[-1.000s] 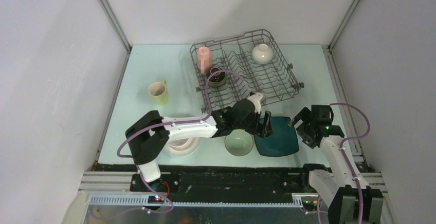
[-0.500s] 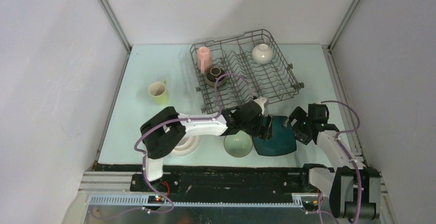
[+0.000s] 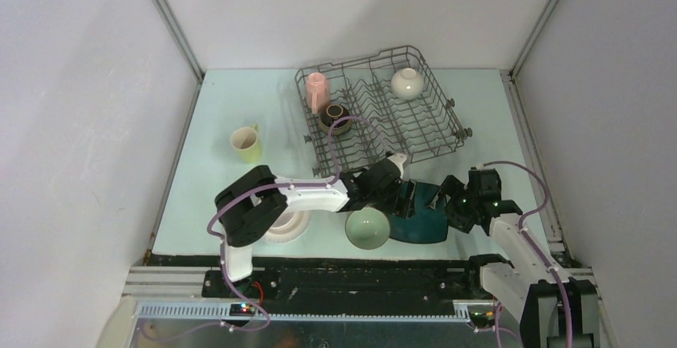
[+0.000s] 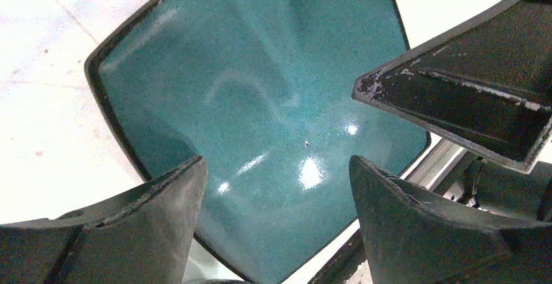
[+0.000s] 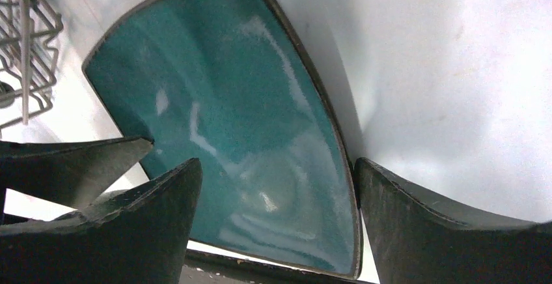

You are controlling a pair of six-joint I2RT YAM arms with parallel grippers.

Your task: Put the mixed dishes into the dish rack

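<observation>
Teal plate (image 3: 427,220) lies between wide-spread left gripper (image 4: 276,167) and right gripper (image 5: 276,170).

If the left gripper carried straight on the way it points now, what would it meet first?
Most likely the dark teal plate, which lies straight ahead of the open left gripper; the depth is unclear.

Table (image 3: 215,124): pale mint-green top, flat. Enclosure walls (image 3: 80,85): plain white panels on three sides, joined by aluminium corner struts (image 3: 169,21). Black mounting rail (image 3: 359,282) along near edge.
</observation>
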